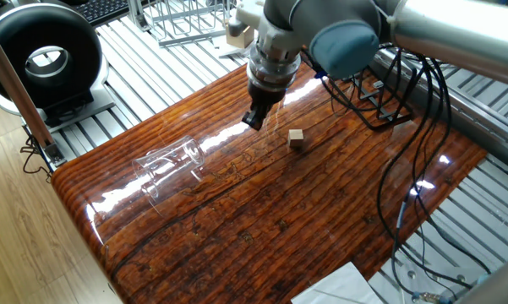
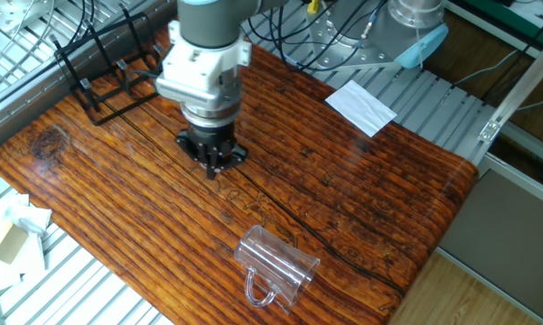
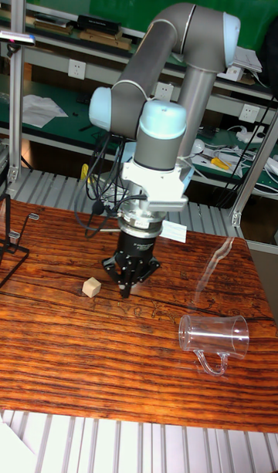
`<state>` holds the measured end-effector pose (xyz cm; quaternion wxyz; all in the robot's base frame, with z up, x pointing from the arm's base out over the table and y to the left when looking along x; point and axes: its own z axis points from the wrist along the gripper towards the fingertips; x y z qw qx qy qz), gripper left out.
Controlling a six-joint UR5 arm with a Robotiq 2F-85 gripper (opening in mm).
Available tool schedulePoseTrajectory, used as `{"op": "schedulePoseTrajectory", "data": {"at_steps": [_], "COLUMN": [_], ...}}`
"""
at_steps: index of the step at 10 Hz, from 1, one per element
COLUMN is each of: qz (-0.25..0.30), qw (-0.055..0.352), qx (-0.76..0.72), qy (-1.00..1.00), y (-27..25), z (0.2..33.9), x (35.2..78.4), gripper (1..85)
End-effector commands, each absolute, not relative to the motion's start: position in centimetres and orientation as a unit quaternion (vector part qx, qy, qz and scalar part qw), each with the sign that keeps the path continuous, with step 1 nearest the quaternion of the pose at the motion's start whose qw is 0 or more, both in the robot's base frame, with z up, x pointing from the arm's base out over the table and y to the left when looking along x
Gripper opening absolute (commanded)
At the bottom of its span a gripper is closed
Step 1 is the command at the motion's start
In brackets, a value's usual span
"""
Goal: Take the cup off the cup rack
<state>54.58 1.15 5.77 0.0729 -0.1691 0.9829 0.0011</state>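
The clear glass cup (image 1: 171, 164) (image 2: 276, 261) (image 3: 215, 336) lies on its side on the wooden table, handle against the tabletop, far from the cup rack. The black wire cup rack (image 2: 108, 74) (image 1: 382, 95) (image 3: 8, 240) stands at the table's far edge with nothing on it. My gripper (image 1: 254, 119) (image 2: 212, 166) (image 3: 126, 289) points down just above the table's middle, between cup and rack. Its fingers are shut to a point with nothing between them. A small wooden cube (image 1: 297, 139) (image 3: 92, 287) sits right beside it; in the other fixed view the gripper hides it.
A white paper sheet (image 2: 361, 106) lies at a long table edge. A silver wire frame (image 1: 186, 21) and a black ring-shaped device (image 1: 42, 55) sit off the table. Cables (image 1: 423, 135) hang near the rack side.
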Motion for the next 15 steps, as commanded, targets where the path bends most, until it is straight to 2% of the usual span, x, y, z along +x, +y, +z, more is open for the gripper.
{"op": "schedulePoseTrajectory", "data": {"at_steps": [1,6,8,10,12,14,15], "qz": [-0.001,-0.026,-0.003,-0.030,-0.034,-0.022,-0.037], "qw": [0.056,0.043,0.062,0.070,0.078,0.072,0.065], "qx": [-0.167,-0.179,-0.182,-0.198,-0.215,-0.209,-0.196], "qy": [0.984,0.983,0.981,0.977,0.973,0.975,0.978], "y": [0.1,-2.2,-0.8,-2.1,-2.1,-1.6,-2.5], "z": [5.6,5.4,5.4,5.5,5.6,5.5,5.5], "x": [54.5,54.6,55.4,56.1,56.6,56.1,55.9], "gripper": [1.3,1.3,1.3,1.3,1.3,1.3,1.3]}}
